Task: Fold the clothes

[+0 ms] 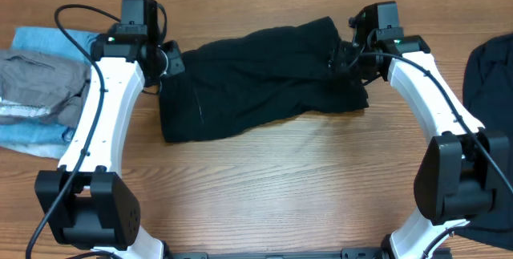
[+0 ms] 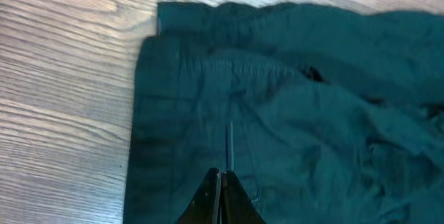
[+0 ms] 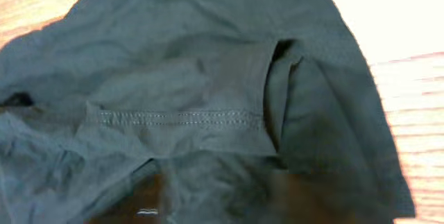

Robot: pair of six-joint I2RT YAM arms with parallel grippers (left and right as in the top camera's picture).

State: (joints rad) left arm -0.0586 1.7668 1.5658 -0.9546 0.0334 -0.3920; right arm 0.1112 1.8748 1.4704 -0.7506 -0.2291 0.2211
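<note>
A black shorts-like garment (image 1: pixel 256 78) lies crumpled across the middle of the wooden table. It fills the left wrist view (image 2: pixel 291 113) and the right wrist view (image 3: pixel 194 78), where a stitched hem shows. My left gripper (image 1: pixel 171 60) is at the garment's left edge. Its fingers (image 2: pixel 220 177) are pressed together well above the fabric, and I cannot tell whether any cloth is pinched. My right gripper (image 1: pixel 350 54) is at the garment's right end. Its fingers (image 3: pixel 222 200) are half open, with bunched black fabric lying between them.
A heap of light blue and grey clothes (image 1: pixel 36 91) lies at the left edge of the table. Another black garment (image 1: pixel 490 70) lies at the right edge. Bare wooden tabletop (image 1: pixel 280 187) stretches in front of the garment.
</note>
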